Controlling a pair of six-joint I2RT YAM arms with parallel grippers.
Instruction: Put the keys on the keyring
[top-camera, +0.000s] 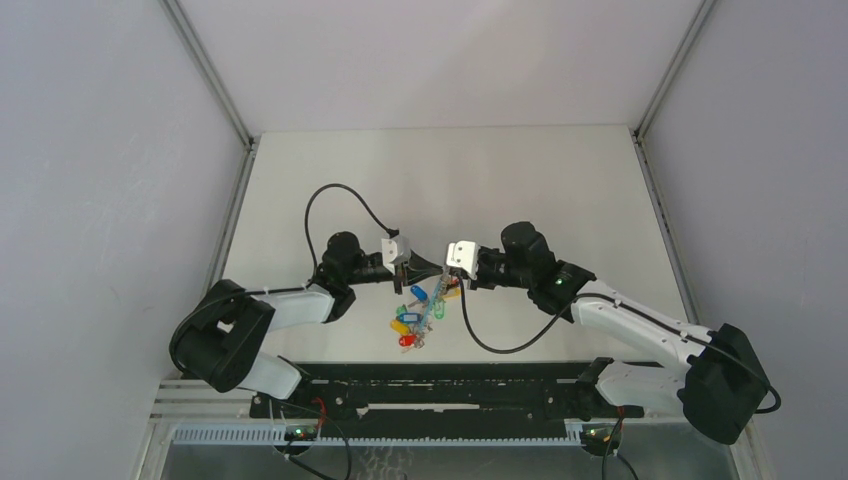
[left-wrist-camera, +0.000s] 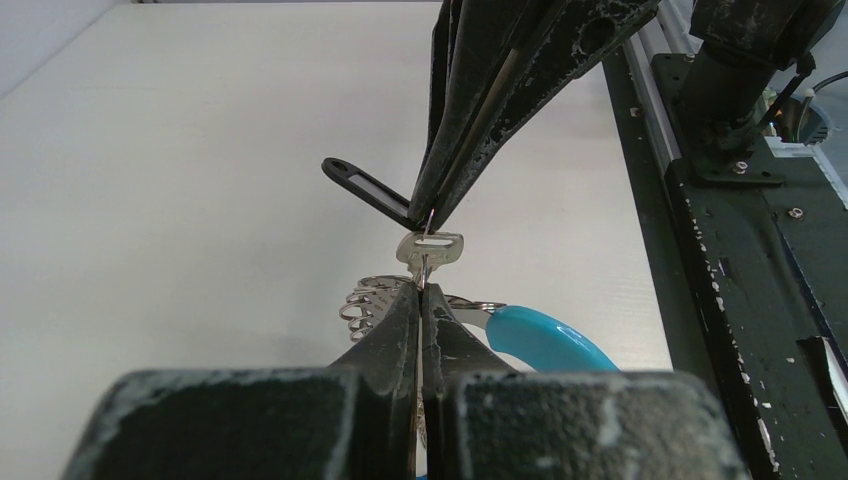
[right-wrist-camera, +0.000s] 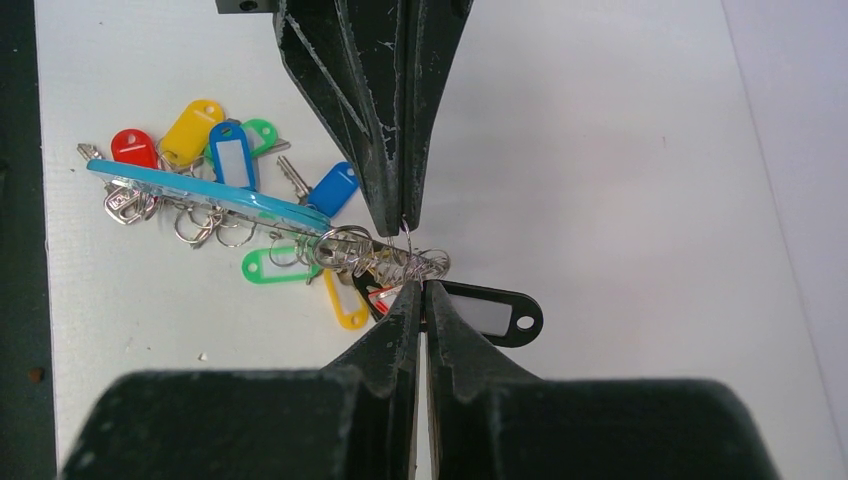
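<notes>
The left hand (left-wrist-camera: 419, 292) is pinched shut on the silvery coil of the keyring (right-wrist-camera: 180, 185). The right hand (right-wrist-camera: 420, 290), tip to tip with it, is closed on the small ring (left-wrist-camera: 430, 224) of a key (left-wrist-camera: 430, 248) (the black-tagged one). The other keys (right-wrist-camera: 190, 130) lie bunched on the worktop (right-wrist-camera: 600, 150) under the keyring's blue end.

**Right wrist view: two closed grippers meet at the keyring coil**

The right gripper (right-wrist-camera: 420, 290) enters from the bottom edge with its jaws pressed together and its tips at the silvery coil of the keyring (right-wrist-camera: 200, 191). What they pinch cannot be told. The left gripper (right-wrist-camera: 402, 222) comes down from the top, also closed, with its tip on the coil. The ring's turquoise band runs left over the white table (right-wrist-camera: 620, 150). The keys (right-wrist-camera: 230, 155), tagged red, yellow, blue and green, cluster around it. A black tag (right-wrist-camera: 490, 315) lies just beside the right tips.
</notes>
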